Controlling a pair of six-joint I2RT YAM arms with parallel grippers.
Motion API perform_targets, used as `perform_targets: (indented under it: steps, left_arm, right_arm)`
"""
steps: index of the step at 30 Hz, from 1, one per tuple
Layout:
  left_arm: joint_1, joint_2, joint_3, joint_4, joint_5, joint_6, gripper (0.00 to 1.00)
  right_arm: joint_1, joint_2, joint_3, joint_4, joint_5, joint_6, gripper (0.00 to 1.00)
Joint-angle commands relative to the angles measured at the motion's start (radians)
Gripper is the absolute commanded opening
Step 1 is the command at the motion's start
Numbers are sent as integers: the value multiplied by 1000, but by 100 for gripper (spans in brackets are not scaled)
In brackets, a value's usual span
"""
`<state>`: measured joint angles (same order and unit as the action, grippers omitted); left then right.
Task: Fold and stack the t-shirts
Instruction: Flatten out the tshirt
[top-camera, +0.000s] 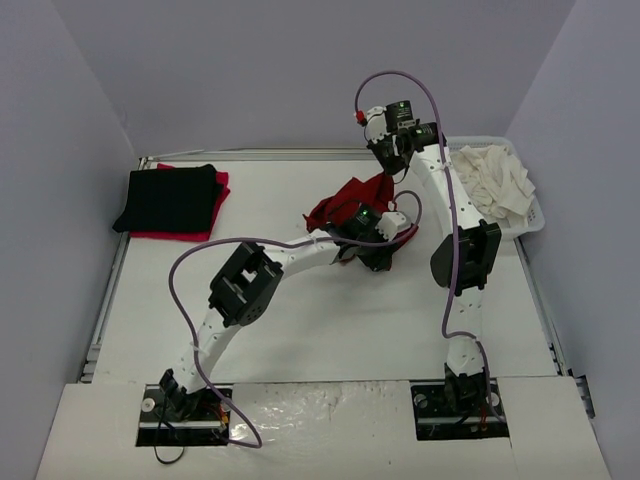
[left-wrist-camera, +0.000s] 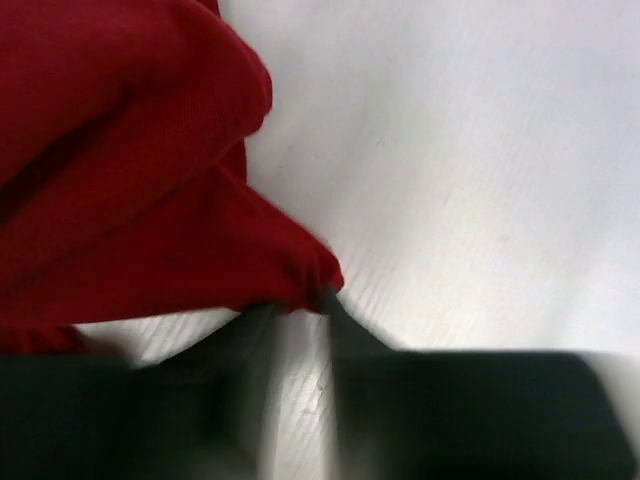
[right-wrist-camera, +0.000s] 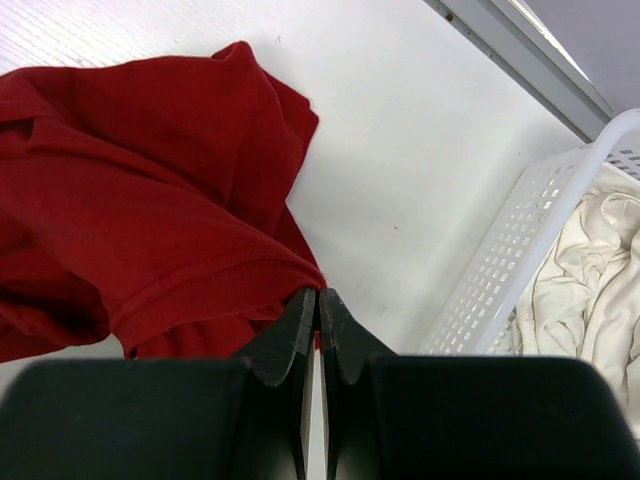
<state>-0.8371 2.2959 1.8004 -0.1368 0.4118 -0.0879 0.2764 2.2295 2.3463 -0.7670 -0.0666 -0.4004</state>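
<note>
A dark red t-shirt (top-camera: 345, 205) lies crumpled at the table's middle back, one part lifted. My right gripper (top-camera: 388, 172) is over its far side and, in the right wrist view, the gripper (right-wrist-camera: 318, 292) is shut on a fold of the shirt (right-wrist-camera: 150, 220). My left gripper (top-camera: 378, 252) is at the shirt's near right edge. In the left wrist view its blurred jaws (left-wrist-camera: 298, 305) stand a narrow gap apart, with the shirt's bunched hem (left-wrist-camera: 150, 200) at their tips. A black t-shirt (top-camera: 168, 197) lies folded on a bright red one (top-camera: 220, 186) at back left.
A white lattice basket (top-camera: 532, 225) at back right holds cream-white t-shirts (top-camera: 495, 180); its wall (right-wrist-camera: 500, 260) is close to my right gripper. A metal rail (right-wrist-camera: 520, 50) runs along the table's back edge. Grey walls close in the sides.
</note>
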Motion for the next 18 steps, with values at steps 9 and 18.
perform_targets:
  steps: [9,18]
  left_arm:
    - [90,-162,-28,-139,-191,175,2]
    - [530,-605,-181,-349,-232,355,2]
  right_arm:
    - [-23,-36,11,-11,30,-8,0]
    - [-151,-174,-71,14,-45,0,0]
